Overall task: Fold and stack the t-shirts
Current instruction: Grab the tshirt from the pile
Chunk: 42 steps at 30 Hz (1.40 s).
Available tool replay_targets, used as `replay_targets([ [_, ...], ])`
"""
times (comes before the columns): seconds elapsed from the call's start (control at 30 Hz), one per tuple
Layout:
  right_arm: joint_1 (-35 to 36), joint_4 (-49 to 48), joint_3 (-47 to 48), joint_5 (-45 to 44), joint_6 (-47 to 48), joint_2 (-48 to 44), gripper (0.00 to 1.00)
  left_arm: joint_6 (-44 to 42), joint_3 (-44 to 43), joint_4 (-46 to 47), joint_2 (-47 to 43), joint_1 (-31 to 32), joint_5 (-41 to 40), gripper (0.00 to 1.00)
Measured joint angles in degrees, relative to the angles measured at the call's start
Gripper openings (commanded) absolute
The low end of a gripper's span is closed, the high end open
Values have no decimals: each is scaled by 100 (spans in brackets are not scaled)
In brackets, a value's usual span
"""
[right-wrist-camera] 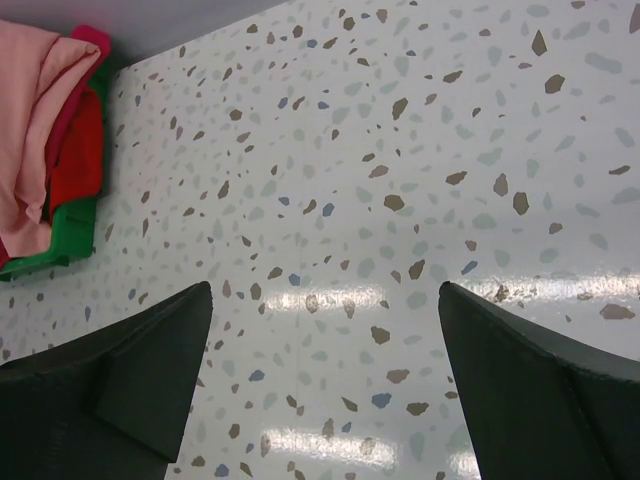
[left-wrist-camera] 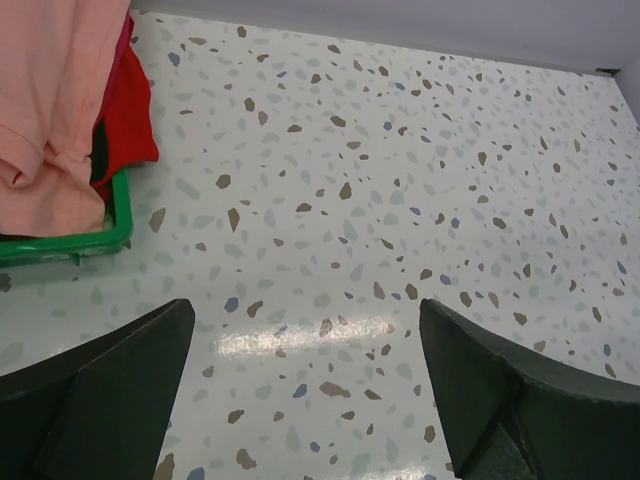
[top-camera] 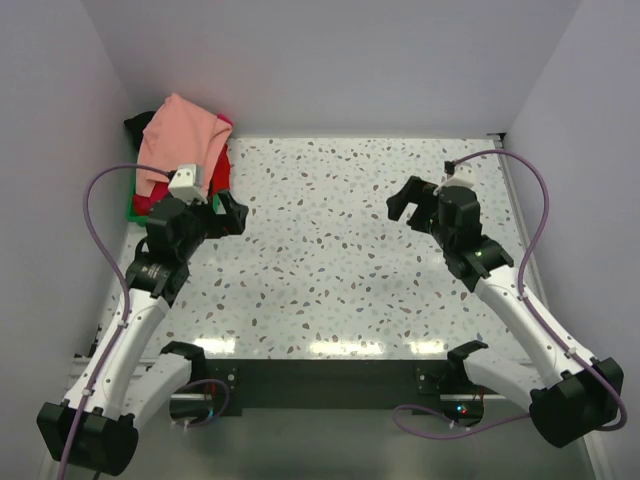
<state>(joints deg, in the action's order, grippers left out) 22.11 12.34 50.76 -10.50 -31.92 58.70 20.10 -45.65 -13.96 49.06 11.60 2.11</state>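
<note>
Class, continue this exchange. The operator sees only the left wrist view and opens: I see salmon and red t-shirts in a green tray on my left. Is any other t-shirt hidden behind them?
Observer: Yes. In the top view a black t-shirt pokes out behind the salmon t-shirt, in the far-left corner.
Operator: And where is the other arm?
Observer: The right gripper is over the bare table on the right side, open and holding nothing.

One green tray (left-wrist-camera: 60,243). The t-shirts (top-camera: 175,130) heaped in it show four colours, so probably four. Two arms: left arm (top-camera: 128,335), right arm (top-camera: 520,312).
</note>
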Motion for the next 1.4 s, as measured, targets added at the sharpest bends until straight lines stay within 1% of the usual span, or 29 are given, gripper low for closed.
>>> replay_targets([
  [0.3, 0, 98, 0, 146, 168, -35, 99, 90, 0, -13, 236, -2, -81, 100],
  [0.47, 0, 177, 0, 269, 258, -85, 99, 350, -173, -160, 654, -39, -568, 100],
  [0.57, 0, 256, 0, 407, 262, -103, 99, 608, -603, -323, 1154, -271, -1008, 98],
  [0.63, 0, 299, 0, 503, 264, -103, 99, 769, -938, -393, 1545, -546, -1233, 95],
  [0.73, 0, 323, 0, 645, 271, -103, 99, 944, -1471, -420, 2258, -894, -1670, 93],
  [0.83, 0, 330, 0, 807, 289, -103, 99, 1054, -2004, -459, 2986, -1032, -2149, 91],
  [0.9, 0, 330, 0, 903, 302, -103, 99, 1119, -2330, -479, 3436, -1097, -2358, 89],
  [1.1, 0, 330, 0, 1204, 308, -85, 99, 1331, -3261, -590, 4774, -1438, -2697, 86],
  [1.23, 0, 313, 0, 1381, 306, -26, 99, 1357, -3770, -649, 5495, -1556, -2743, 84],
  [1.3, 0, 313, 0, 1475, 306, 17, 99, 1355, -3921, -649, 5748, -1572, -2723, 76],
  [1.33, 0, 313, 0, 1484, 306, 33, 99, 1342, -3985, -640, 5853, -1574, -2712, 76],
  [1.37, 0, 310, 0, 1502, 308, 44, 99, 1327, -4057, -658, 5958, -1576, -2688, 69],
  [1.4, 0, 310, 0, 1510, 308, 52, 99, 1331, -4105, -649, 6030, -1576, -2669, 65],
])
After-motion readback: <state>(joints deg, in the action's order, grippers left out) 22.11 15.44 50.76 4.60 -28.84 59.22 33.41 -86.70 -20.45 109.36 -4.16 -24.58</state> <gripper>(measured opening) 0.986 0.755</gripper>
